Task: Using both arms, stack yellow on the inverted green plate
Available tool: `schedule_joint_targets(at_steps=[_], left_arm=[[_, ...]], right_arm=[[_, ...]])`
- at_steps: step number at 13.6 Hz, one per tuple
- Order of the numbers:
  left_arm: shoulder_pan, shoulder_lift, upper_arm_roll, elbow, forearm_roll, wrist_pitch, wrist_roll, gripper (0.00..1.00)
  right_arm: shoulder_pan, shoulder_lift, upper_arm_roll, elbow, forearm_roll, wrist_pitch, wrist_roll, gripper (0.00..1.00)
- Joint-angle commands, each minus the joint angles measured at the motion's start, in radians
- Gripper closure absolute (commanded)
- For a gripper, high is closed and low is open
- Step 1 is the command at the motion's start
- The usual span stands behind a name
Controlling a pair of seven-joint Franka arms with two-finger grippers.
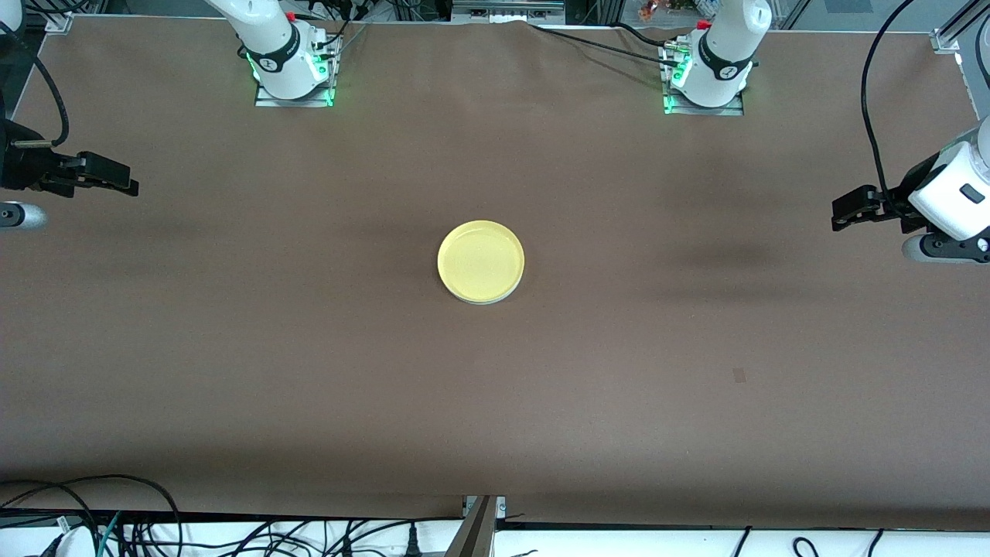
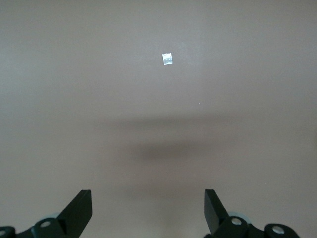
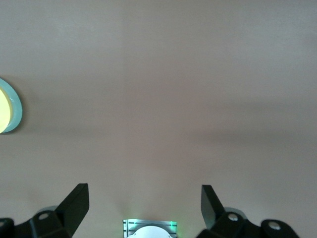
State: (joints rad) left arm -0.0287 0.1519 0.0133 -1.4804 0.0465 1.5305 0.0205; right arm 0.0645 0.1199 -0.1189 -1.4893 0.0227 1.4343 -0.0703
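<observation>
The yellow plate [image 1: 480, 260] lies at the middle of the table, on top of the green plate, of which only a thin pale rim [image 1: 490, 300] shows at the edge nearer the camera. In the right wrist view the yellow plate [image 3: 3, 113] and the green rim [image 3: 18, 110] show at the picture's edge. My left gripper [image 1: 841, 212] is up in the air at the left arm's end of the table, open and empty [image 2: 147, 208]. My right gripper [image 1: 124, 182] is up in the air at the right arm's end, open and empty [image 3: 144, 203]. Both are well apart from the plates.
A small square mark [image 1: 739, 375] is on the brown table cover, also in the left wrist view [image 2: 168, 59]. The right arm's base [image 1: 290, 73] and the left arm's base [image 1: 708, 81] stand along the table's edge farthest from the camera. Cables hang past the near edge.
</observation>
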Motion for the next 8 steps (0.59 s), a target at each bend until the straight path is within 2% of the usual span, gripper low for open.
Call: schedule_joint_targets(at_steps=[1, 8], left_arm=[[0.004, -0.002, -0.003, 0.019, 0.009, -0.003, 0.016, 0.00], [0.004, -0.002, -0.001, 0.019, 0.007, -0.003, 0.013, 0.00]], right_arm=[[-0.022, -0.025, 0.019, -0.011, -0.018, 0.005, 0.015, 0.00], [-0.026, -0.039, 0.067, -0.012, -0.014, 0.001, 0.076, 0.00]])
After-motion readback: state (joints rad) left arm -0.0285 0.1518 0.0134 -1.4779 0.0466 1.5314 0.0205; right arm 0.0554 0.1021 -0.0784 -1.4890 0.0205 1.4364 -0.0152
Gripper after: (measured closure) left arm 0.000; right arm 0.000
